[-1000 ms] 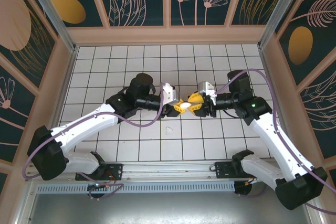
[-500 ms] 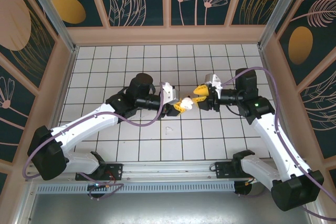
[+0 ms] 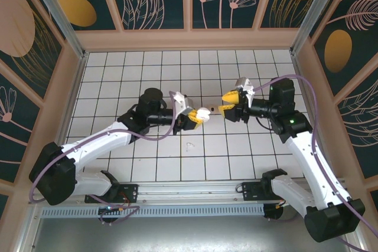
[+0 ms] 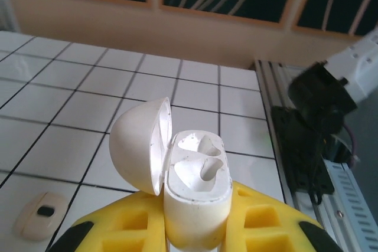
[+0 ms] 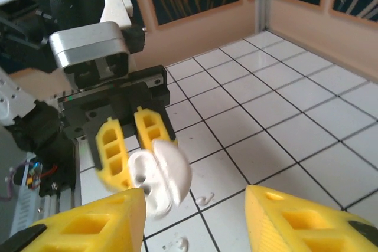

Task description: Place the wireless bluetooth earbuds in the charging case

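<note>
- The left fingers (image 4: 269, 225) are clamped on the lower body of the charging case (image 4: 195, 193). They hold it upright above the tiled surface (image 3: 147, 163), at the centre of the overhead view.
- The lid is swung open to the left in the left wrist view, so the wells face up. This grip seems meant to steady the case and leave its mouth free for a bud coming from above.
- I cannot tell whether a bud already sits in those wells; the pale shapes inside blur together.
- One earbud (image 3: 189, 144), a small cream piece, lies loose on a tile just right of the held case in the overhead view, not yet picked up.
- The right fingers (image 3: 230, 95) stand parted and empty, right of centre in the overhead view, aimed towards the case with a clear gap between.
- A second ago the right fingers met the left ones at the case. They have since drawn back to the right and spread wider, while the left arm has pulled slightly left with its grip unchanged.
</note>
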